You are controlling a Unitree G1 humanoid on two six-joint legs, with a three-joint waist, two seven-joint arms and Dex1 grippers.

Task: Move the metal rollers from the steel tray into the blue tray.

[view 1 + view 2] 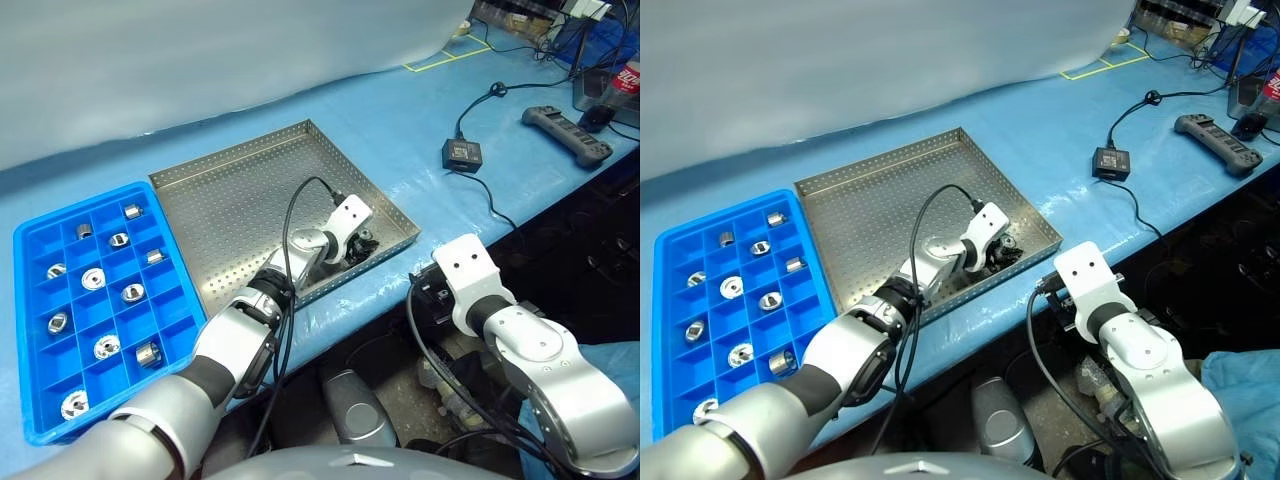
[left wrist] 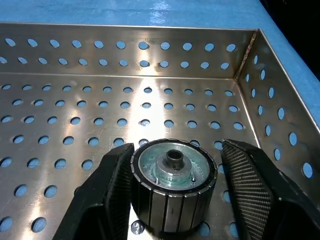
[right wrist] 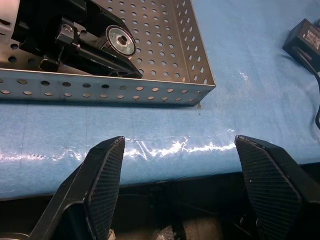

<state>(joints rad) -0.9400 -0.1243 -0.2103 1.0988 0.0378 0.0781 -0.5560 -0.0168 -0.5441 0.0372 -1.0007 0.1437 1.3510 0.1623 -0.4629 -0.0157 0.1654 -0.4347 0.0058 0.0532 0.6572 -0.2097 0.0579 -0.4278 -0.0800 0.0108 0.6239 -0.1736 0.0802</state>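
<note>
The steel tray (image 1: 240, 200) lies mid-table on the blue cover. In its near right corner a metal roller (image 2: 172, 170) stands on end on the perforated floor. My left gripper (image 2: 176, 146) straddles it: one finger (image 2: 107, 190) touches its side, the other (image 2: 250, 185) stands a sliver off. The roller rests on the tray floor. The blue tray (image 1: 35, 330) to the left holds several metal rollers (image 1: 133, 292) in separate compartments. My right gripper (image 3: 177, 142) hangs open and empty off the table's front edge, pointing at the steel tray's near wall (image 3: 100, 90).
A black power adapter (image 1: 462, 153) with its cable lies right of the steel tray. Farther right are a black handheld controller (image 1: 567, 133) and a bottle (image 1: 625, 80). Yellow tape (image 1: 440, 58) marks the far cover. The table's front edge runs just behind my right gripper.
</note>
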